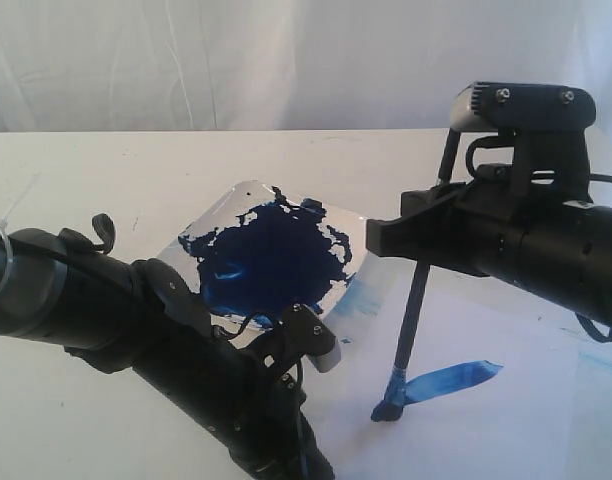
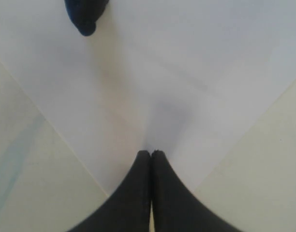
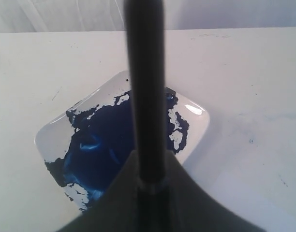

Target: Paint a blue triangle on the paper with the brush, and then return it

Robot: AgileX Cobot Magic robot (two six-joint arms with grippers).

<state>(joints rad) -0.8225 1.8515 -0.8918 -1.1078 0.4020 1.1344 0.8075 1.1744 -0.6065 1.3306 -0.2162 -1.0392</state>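
My right gripper is shut on the brush, holding the thin black handle nearly upright. Its blue bristle tip touches the paper. One short blue stroke runs right from the tip; no triangle outline shows. In the right wrist view the brush handle rises out of the right gripper, in front of the paint dish. My left gripper is shut and empty over a corner of the paper, with the blue brush tip ahead of it.
A white square dish full of dark blue paint sits mid-table, between the arms; its rim also shows in the right wrist view. Pale blue smears mark the paper beside the dish. Bare white table surrounds the paper.
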